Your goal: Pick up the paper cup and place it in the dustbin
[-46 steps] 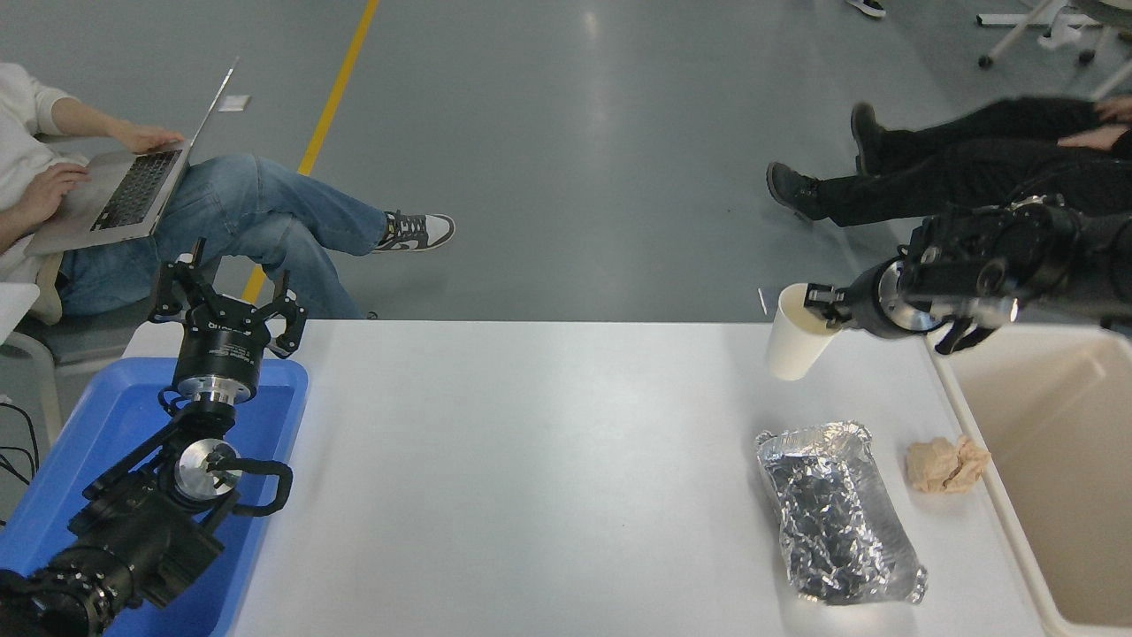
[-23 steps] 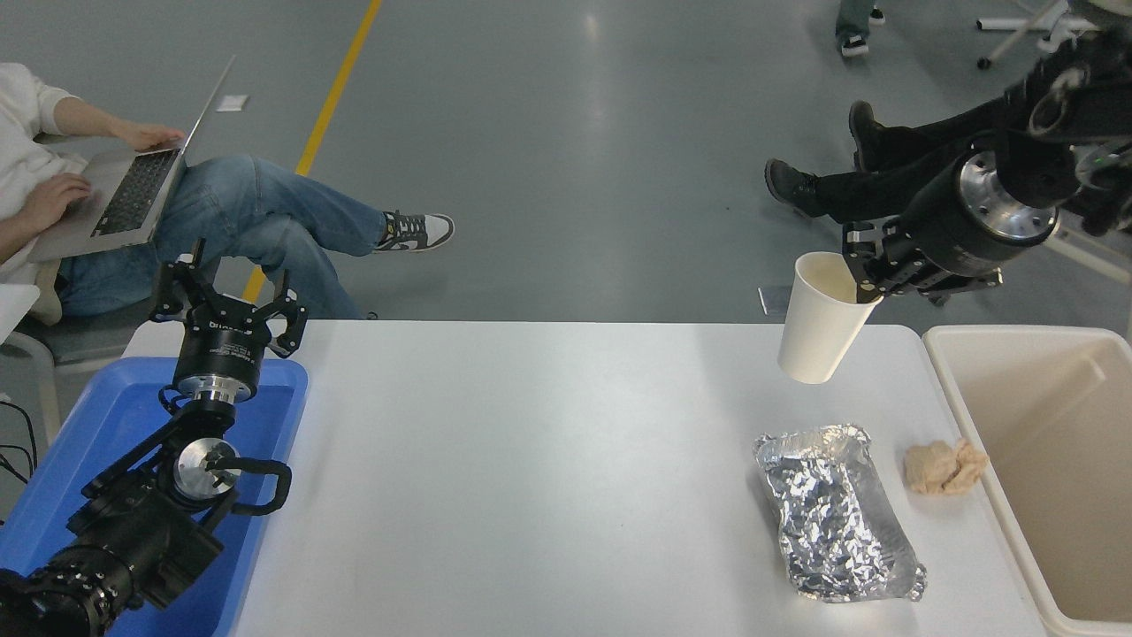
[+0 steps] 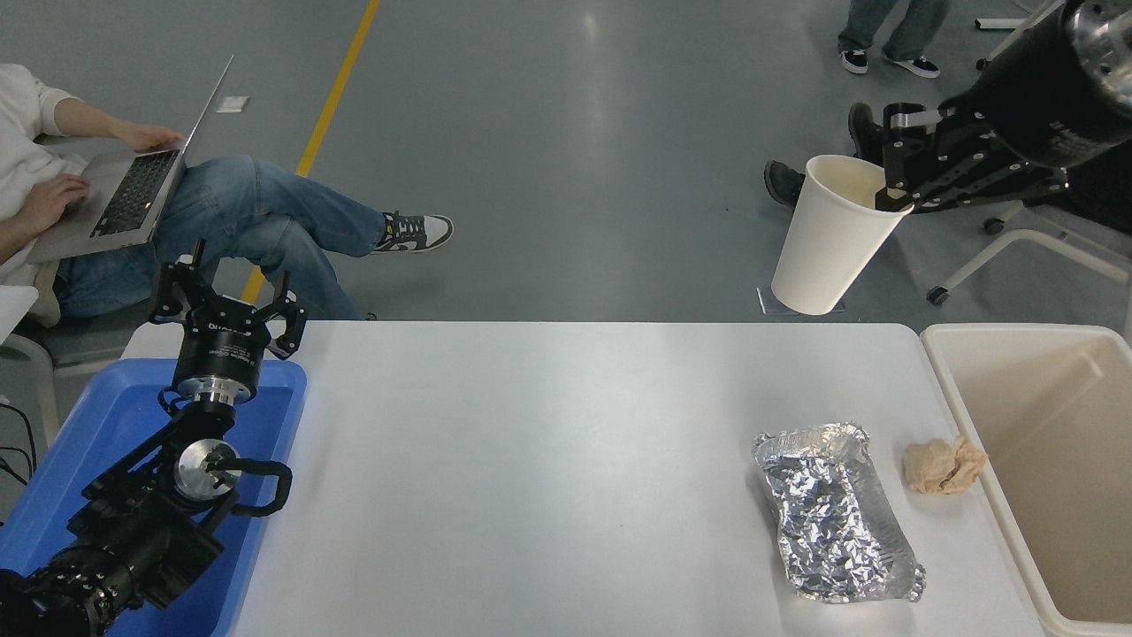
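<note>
The right gripper (image 3: 887,186) has the cup (image 3: 831,237) up in the air, fingers clamped on the rim at its right side, one fingertip inside the mouth and the rest outside. The cup hangs clear of the table (image 3: 531,460), seen against the grey floor just past the table's far edge, to the left of the bin's (image 3: 946,372) far corner and not over it. Its long axis runs near vertical with a tilt: the open mouth faces up and leans to the right toward the gripper, the narrow base points down and a little left. The cream inside shows at the mouth.

The right arm comes in from the upper right corner, angled down and left to the rim.

Below, on the table's right part, a crumpled foil tray (image 3: 831,518) lies with its length running near to far, and a tan paper ball (image 3: 944,465) sits just beside the bin's left wall. The bin stands at the table's right end, its inside bare as far as the view reaches.

The left gripper (image 3: 226,305) is parked at lower left above the far end of the blue tray (image 3: 106,425), fingers spread apart, holding nothing. A person with a laptop (image 3: 133,186) sits at upper left.
</note>
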Controlling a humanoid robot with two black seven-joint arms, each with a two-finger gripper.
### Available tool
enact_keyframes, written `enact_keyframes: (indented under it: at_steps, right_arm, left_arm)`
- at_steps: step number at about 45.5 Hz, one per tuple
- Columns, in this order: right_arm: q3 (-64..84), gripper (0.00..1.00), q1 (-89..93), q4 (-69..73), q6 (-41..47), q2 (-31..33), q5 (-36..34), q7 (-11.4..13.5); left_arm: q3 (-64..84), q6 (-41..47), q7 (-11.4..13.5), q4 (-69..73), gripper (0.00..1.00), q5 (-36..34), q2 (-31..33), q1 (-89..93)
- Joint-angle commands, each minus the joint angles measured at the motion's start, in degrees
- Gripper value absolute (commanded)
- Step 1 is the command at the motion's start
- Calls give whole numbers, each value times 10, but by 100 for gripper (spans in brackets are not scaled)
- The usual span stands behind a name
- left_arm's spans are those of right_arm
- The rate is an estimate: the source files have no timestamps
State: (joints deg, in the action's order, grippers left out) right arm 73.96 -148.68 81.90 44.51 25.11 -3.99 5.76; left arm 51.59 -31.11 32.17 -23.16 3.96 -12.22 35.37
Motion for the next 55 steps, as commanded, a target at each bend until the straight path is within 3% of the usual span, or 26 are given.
enact_keyframes:
  at_steps: [1, 16, 21, 32, 44, 55]
  right_arm:
    - [51, 0, -13, -5, 5, 5, -2, 0]
    - [224, 0, 1, -46, 5, 103, 16, 0]
    - [259, 0, 15, -63, 5, 172, 25, 0]
    - [256, 0, 89, -129, -103, 313, 115, 1]
    - [130, 0, 355, -222, -219, 326, 115, 0]
    - [-90, 0, 642, -350, -310, 322, 111, 0]
  left_arm:
    - [0, 0, 1, 0, 99, 0, 0, 0]
    - [0, 0, 1, 0, 99, 1, 0, 0]
    - [0, 0, 1, 0, 99, 1, 0, 0]
    - [0, 0, 1, 0, 99, 1, 0, 1]
    - [0, 0, 1, 0, 99, 0, 1, 0]
    - [0, 0, 1, 0, 99, 1, 0, 0]
